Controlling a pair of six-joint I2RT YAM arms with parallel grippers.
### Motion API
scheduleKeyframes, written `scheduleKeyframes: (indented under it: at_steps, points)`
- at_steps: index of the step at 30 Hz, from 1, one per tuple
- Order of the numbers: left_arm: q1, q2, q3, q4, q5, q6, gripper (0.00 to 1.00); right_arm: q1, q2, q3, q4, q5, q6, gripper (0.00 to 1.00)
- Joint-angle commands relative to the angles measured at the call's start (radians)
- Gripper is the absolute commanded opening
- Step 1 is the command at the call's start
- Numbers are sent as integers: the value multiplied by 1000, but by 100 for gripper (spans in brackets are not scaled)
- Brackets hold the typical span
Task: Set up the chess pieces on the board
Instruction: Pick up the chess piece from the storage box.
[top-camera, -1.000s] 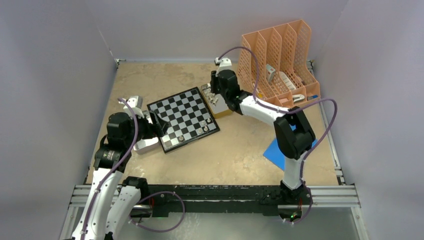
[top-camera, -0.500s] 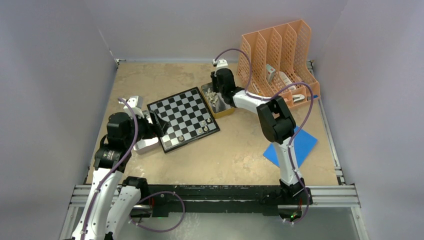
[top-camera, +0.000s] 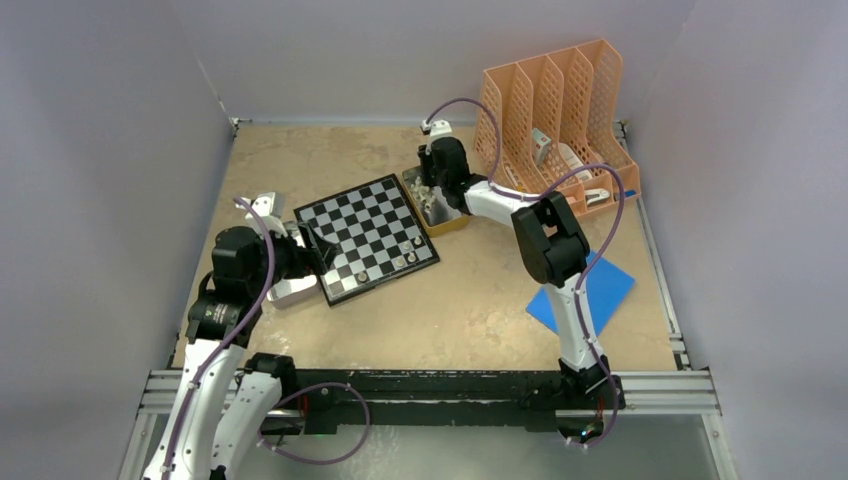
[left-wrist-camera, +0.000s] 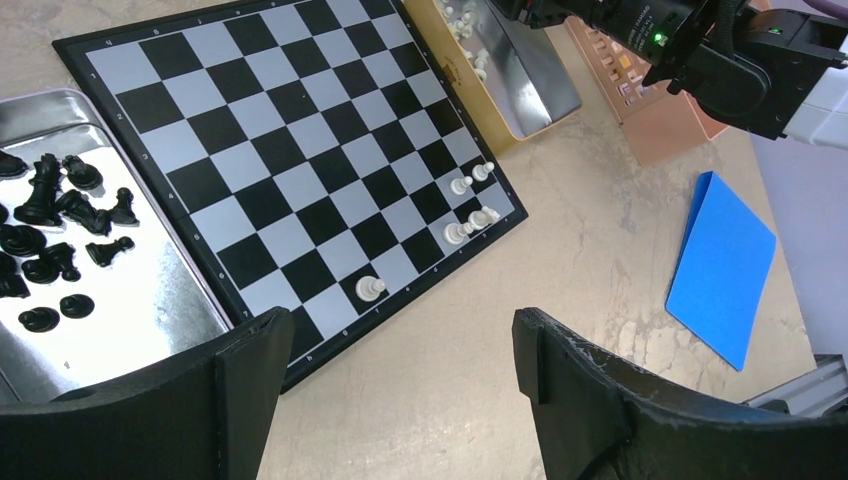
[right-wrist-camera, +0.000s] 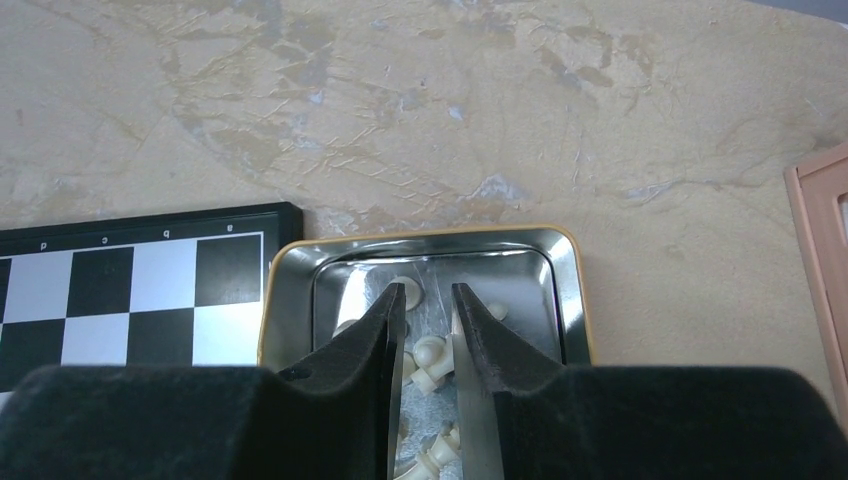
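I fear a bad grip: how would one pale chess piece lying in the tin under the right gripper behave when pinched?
Probably light: each pale piece is tiny beside the right gripper. Lying on the shiny tin, its round form may roll or slip. The standing piece on the board suggests a stable base.
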Motion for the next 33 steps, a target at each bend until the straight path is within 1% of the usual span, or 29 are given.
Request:
scheduleKeyframes:
  at_steps: [1, 14, 33]
  points:
    - [-3, -3, 8, 28, 4, -2, 80, -1, -32, -12, 27, 0, 10, 26]
    - [-3, -2, 8, 27, 4, -1, 80, -2, -12, -20, 7, 8, 1, 26]
    - [-3, 3, 8, 29, 5, -1, 81, 0, 10, -23, -8, -33, -7, 26]
